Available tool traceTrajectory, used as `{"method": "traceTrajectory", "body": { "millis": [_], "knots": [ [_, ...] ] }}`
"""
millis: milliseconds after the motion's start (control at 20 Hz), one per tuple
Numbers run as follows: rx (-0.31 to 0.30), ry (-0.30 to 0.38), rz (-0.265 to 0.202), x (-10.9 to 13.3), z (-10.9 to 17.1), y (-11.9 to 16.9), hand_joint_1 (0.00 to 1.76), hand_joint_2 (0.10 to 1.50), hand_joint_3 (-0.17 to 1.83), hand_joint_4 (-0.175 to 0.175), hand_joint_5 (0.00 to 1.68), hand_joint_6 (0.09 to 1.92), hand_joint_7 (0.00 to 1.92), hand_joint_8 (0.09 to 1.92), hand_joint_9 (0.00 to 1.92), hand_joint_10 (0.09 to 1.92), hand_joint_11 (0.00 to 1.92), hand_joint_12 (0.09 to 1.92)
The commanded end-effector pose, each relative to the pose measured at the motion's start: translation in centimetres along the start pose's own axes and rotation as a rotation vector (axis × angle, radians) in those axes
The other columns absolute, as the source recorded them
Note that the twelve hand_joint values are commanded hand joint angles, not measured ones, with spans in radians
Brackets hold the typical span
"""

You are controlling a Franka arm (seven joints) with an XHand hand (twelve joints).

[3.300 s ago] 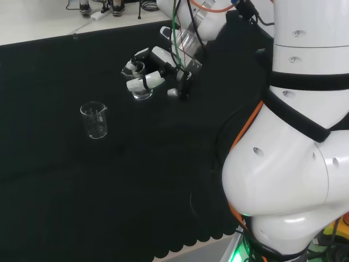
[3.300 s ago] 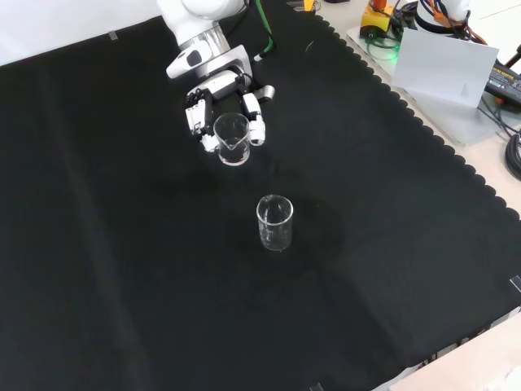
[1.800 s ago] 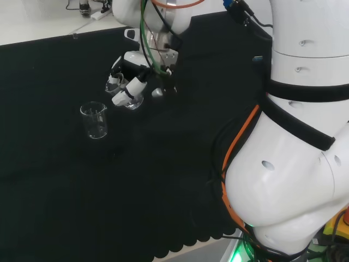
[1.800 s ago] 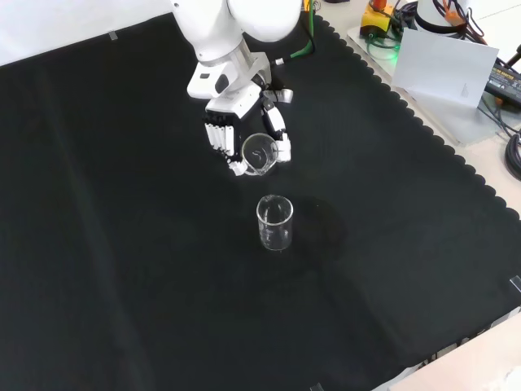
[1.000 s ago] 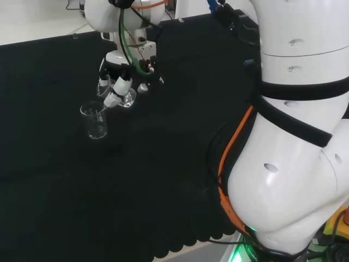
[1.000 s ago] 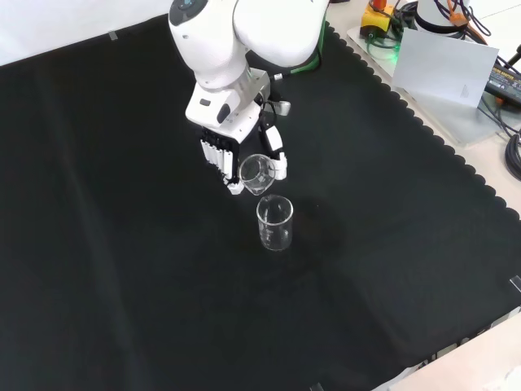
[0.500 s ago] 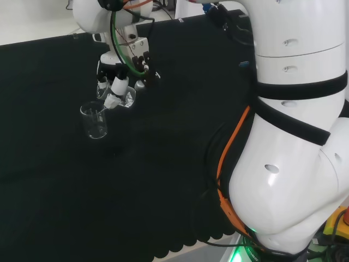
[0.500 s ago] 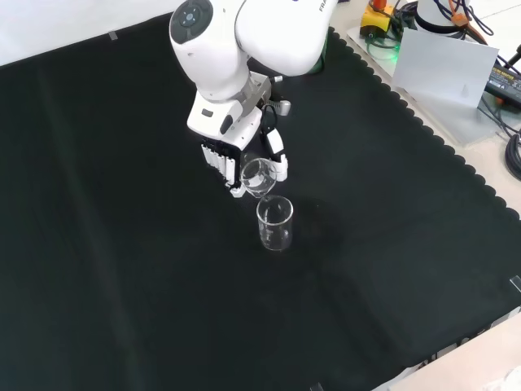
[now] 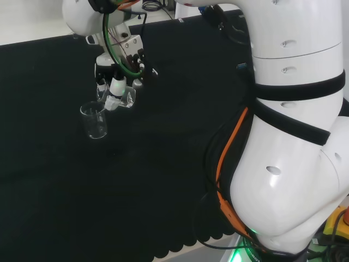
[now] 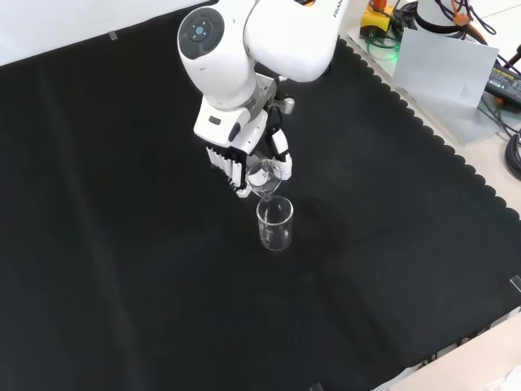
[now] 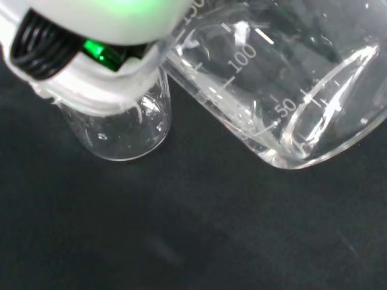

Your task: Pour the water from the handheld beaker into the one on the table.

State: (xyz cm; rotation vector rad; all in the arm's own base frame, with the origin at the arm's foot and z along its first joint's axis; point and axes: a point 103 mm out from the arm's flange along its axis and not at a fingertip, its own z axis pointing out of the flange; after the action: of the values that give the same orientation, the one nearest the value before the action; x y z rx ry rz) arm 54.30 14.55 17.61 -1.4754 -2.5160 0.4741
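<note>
i see my hand (image 10: 244, 159) with fingers curled around the handheld beaker (image 10: 264, 176), tilted with its lip just over the upright table beaker (image 10: 275, 222) on the black cloth (image 10: 122, 269).

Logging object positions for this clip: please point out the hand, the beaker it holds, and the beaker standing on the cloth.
hand (image 10: 238, 169): front view, on its black and white fingers.
held beaker (image 11: 284, 90): wrist view, on its tilted glass wall.
standing beaker (image 10: 275, 226): front view, on its clear side wall.
</note>
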Motion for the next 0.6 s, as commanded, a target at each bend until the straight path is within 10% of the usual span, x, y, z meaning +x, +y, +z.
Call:
{"method": "traceTrajectory", "body": {
  "millis": [50, 600],
  "knots": [
    [0.013, -0.031, -0.004, 0.4, -0.6, -0.3, 1.15, 0.58, 0.87, 0.013, 1.20, 0.91, 1.55, 0.72, 1.43, 0.77, 1.29, 0.78],
    [0.059, -0.090, -0.015, 1.9, -1.5, -0.5, 1.15, 0.58, 0.89, 0.011, 1.19, 0.93, 1.53, 0.76, 1.42, 0.79, 1.30, 0.78]
  ]
}}
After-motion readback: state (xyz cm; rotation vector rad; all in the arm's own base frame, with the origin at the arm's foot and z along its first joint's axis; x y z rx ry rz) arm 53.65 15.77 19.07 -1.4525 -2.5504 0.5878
